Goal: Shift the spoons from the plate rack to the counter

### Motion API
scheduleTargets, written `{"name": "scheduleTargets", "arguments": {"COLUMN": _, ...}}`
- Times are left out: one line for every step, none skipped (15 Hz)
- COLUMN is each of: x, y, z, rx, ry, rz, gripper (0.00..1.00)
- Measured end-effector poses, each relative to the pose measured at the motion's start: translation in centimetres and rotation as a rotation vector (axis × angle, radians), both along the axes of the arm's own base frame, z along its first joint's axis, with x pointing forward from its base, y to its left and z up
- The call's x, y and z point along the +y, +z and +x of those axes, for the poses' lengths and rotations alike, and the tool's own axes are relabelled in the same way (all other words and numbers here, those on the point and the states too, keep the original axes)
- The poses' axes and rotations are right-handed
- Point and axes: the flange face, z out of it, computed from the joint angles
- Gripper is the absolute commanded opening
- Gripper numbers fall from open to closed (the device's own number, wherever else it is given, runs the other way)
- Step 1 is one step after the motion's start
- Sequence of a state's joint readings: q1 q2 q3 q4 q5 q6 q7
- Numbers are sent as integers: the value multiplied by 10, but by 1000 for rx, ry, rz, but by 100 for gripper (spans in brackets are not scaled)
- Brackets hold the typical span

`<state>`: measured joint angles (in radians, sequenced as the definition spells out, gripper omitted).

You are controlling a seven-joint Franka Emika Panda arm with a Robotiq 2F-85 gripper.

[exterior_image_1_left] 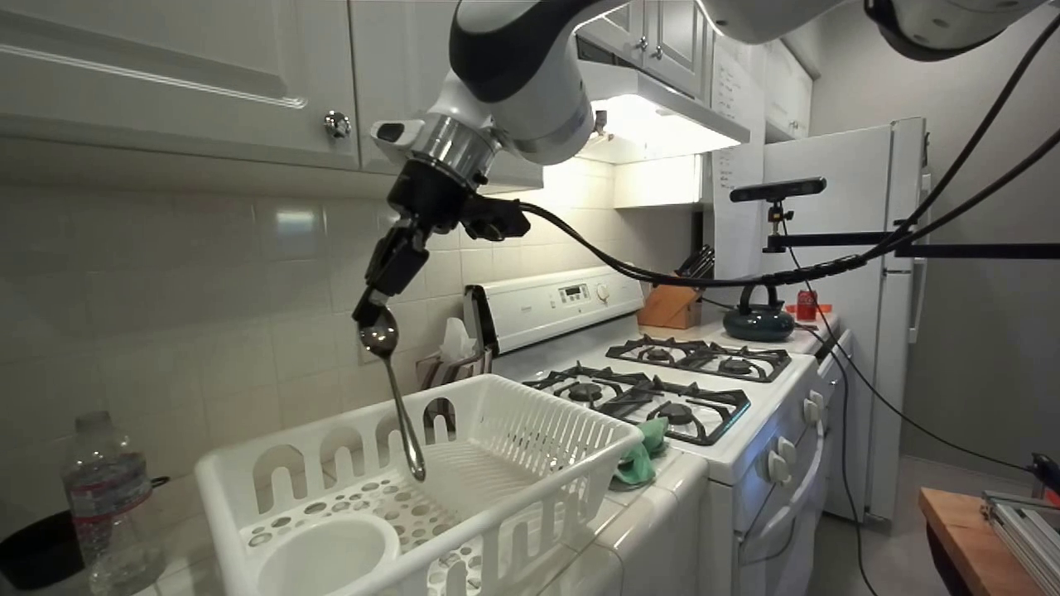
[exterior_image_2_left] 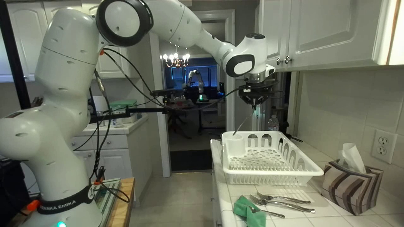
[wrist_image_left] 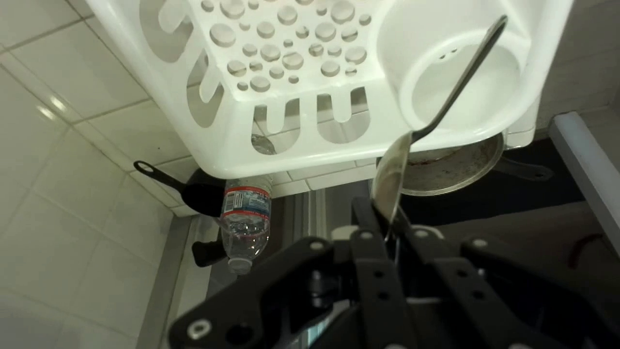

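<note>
A silver spoon [exterior_image_1_left: 380, 333] hangs from my gripper [exterior_image_1_left: 370, 308], bowl up and handle slanting down over the white plate rack [exterior_image_1_left: 538, 495]. In the wrist view the gripper [wrist_image_left: 387, 220] is shut on the edge of the spoon's bowl [wrist_image_left: 391, 169], and the handle crosses in front of the rack's round cup [wrist_image_left: 411, 72]. In an exterior view the spoon [exterior_image_2_left: 243, 122] tilts down with its handle end near the top of the cup [exterior_image_2_left: 235, 146]. I see no second spoon. The tiled counter [exterior_image_2_left: 300, 220] lies under and beside the rack.
On the counter beside the rack lie two forks [exterior_image_2_left: 288, 205], a third utensil and a green cloth [exterior_image_2_left: 249, 212]. A striped tissue box [exterior_image_2_left: 350, 187], a water bottle [exterior_image_1_left: 108, 505] and the stove [exterior_image_1_left: 687, 406] are nearby. Wall cabinets [exterior_image_1_left: 174, 74] hang above.
</note>
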<state>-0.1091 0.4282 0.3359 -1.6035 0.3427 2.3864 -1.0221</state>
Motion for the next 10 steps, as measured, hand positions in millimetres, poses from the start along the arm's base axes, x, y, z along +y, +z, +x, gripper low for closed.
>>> {"name": "scheduleTargets", "arguments": {"x": -6, "y": 2, "z": -7, "rx": 19, "ry": -10, "rz": 9, "gripper": 2}}
{"name": "scheduleTargets", "arguments": {"x": -13, "y": 3, "z": -13, "rx": 35, "ry": -20, "rz": 12, "gripper": 2}}
{"name": "scheduleTargets", "arguments": {"x": -21, "y": 3, "z": -20, "rx": 47, "ry": -29, "rz": 12, "gripper": 2}}
{"name": "scheduleTargets", "arguments": {"x": -30, "y": 2, "z": -26, "rx": 58, "ry": -39, "rz": 6, "gripper": 2}}
{"name": "scheduleTargets", "arguments": {"x": -40, "y": 0, "z": -32, "rx": 65, "ry": -50, "rz": -4, "gripper": 2}}
{"name": "scheduleTargets", "arguments": {"x": -50, "y": -2, "z": -38, "rx": 72, "ry": -60, "rz": -16, "gripper": 2}}
{"name": "scheduleTargets", "arguments": {"x": -61, "y": -3, "z": -43, "rx": 77, "ry": -69, "rz": -29, "gripper": 2}}
{"name": "scheduleTargets", "arguments": {"x": -73, "y": -4, "z": -49, "rx": 83, "ry": -77, "rz": -42, "gripper": 2}}
{"name": "scheduleTargets", "arguments": {"x": -84, "y": -6, "z": -55, "rx": 93, "ry": -83, "rz": -52, "gripper": 2}}
{"name": "scheduleTargets", "arguments": {"x": -95, "y": -7, "z": -61, "rx": 107, "ry": -86, "rz": -61, "gripper": 2}}
